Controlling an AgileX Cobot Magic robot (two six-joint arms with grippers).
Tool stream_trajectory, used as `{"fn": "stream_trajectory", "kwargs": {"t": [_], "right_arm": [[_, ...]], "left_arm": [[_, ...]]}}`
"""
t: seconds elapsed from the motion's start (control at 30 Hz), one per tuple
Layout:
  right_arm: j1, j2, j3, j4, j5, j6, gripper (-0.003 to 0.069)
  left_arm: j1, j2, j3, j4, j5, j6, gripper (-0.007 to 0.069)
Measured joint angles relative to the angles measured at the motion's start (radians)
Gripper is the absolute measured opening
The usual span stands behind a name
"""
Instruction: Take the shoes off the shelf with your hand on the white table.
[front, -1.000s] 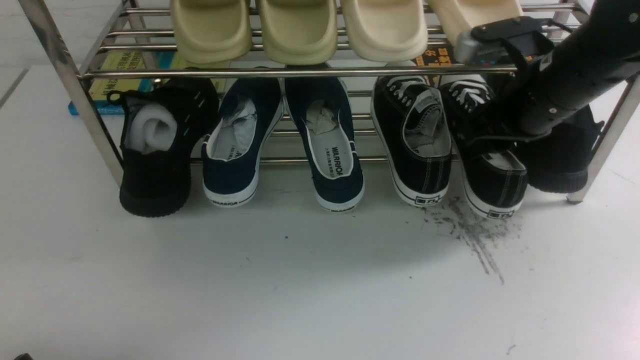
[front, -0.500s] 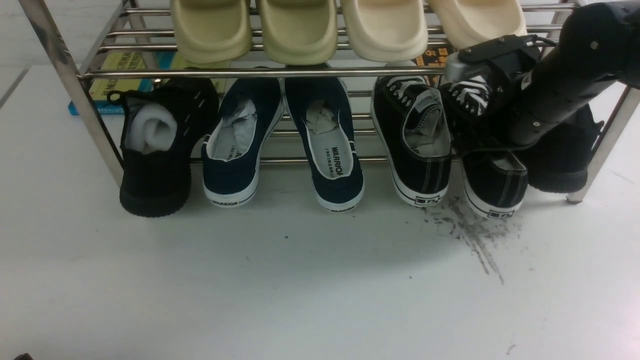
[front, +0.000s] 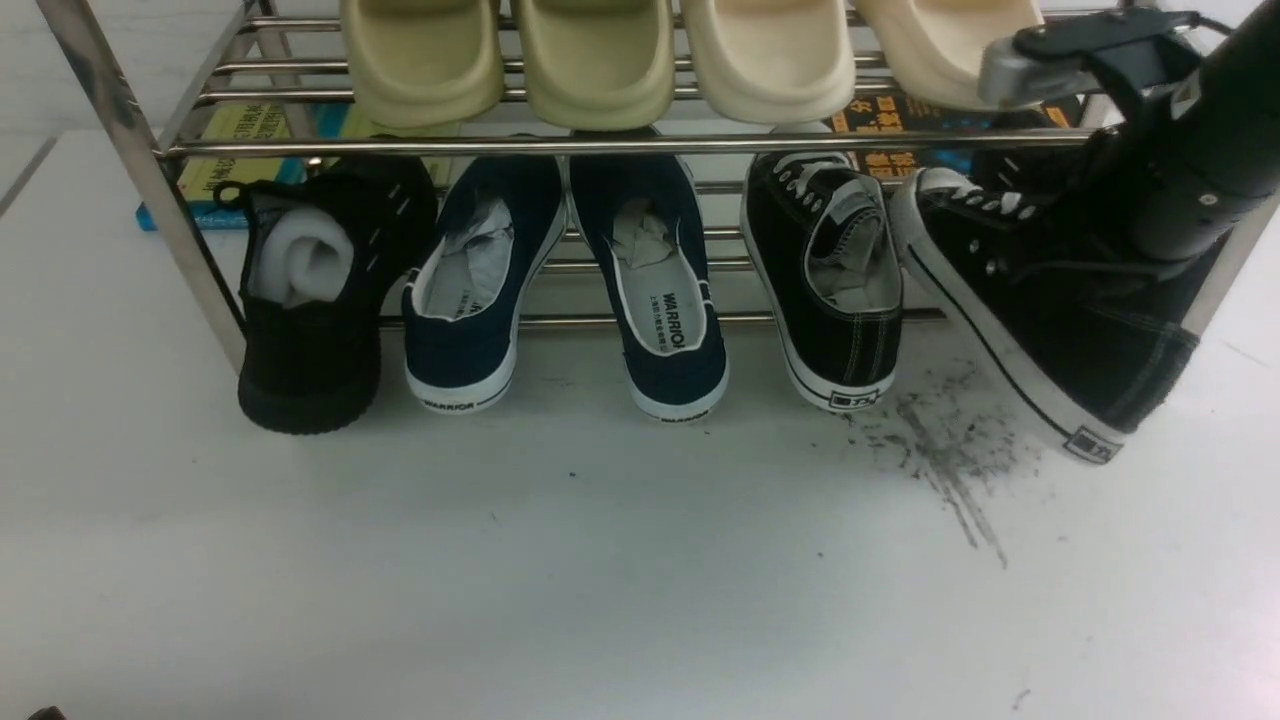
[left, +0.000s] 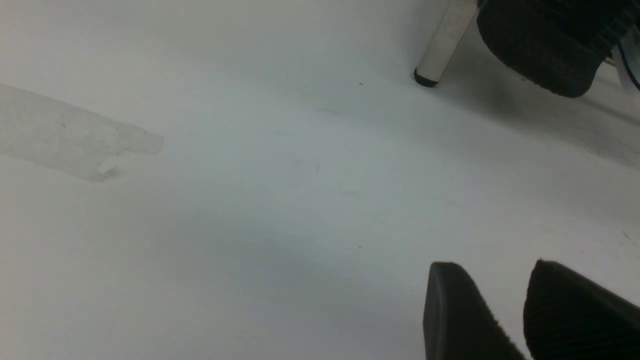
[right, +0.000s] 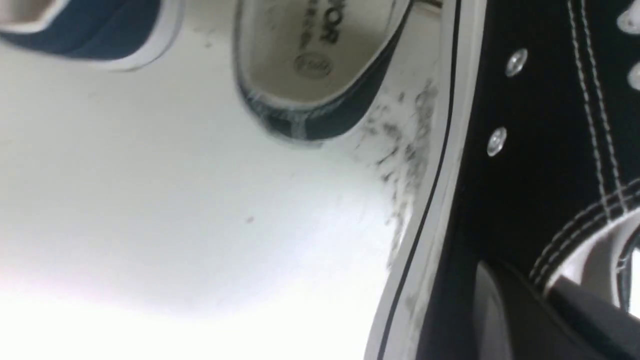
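The right pincer (right: 547, 305) is clenched on the tilted sneaker (front: 1050, 320), toe at ten o'clock, heel at four. Its mate (front: 830, 300) sits at nine o'clock on the shelf (front: 600, 143).

Right gripper (front: 1085, 225) holds one black canvas sneaker (front: 1050, 330)
It tilts sole-leftward before the chrome shoe rack (front: 600, 143); the second sneaker (front: 835, 290) rests on the lower tier.

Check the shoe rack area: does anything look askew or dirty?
Yes. The black sneaker gripped by the right end effector is tipped sideways, unlike its upright partner on the shelf. A dark scuff smear soils the white table.
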Motion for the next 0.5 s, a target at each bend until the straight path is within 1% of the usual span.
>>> {"fn": "stream_trajectory", "kwargs": {"t": [0.13, 0.17, 0.2, 0.27, 0.4, 0.47, 0.5], "right_arm": [[0.0, -0.066, 0.0, 0.044, 0.055, 0.0, 0.0003], [0.0, -0.104, 0.0, 0.077, 0.098, 0.004, 0.0004], [0.0, -0.109, 0.0, 0.081, 0.104, 0.005, 0.0004], [0.0, -0.162, 0.0, 0.119, 0.175, 0.024, 0.0004], [0.006, -0.234, 0.016, 0.136, 0.189, 0.058, 0.0006], [0.024, -0.334, 0.076, 0.13, 0.188, 0.112, 0.0006], [0.028, -0.342, 0.082, 0.129, 0.188, 0.123, 0.0006]], "left_arm": [[0.0, 0.0, 0.0, 0.0, 0.0, 0.0, 0.0239], [0.0, 0.0, 0.0, 0.0, 0.0, 0.0, 0.0239], [0.0, 0.0, 0.0, 0.0, 0.0, 0.0, 0.0239], [0.0, 0.0, 0.0, 0.0, 0.0, 0.0, 0.0239], [0.0, 0.0, 0.0, 0.0, 0.0, 0.0, 0.0239], [0.0, 0.0, 0.0, 0.0, 0.0, 0.0, 0.0239], [0.0, 0.0, 0.0, 0.0, 0.0, 0.0, 0.0239]]}}
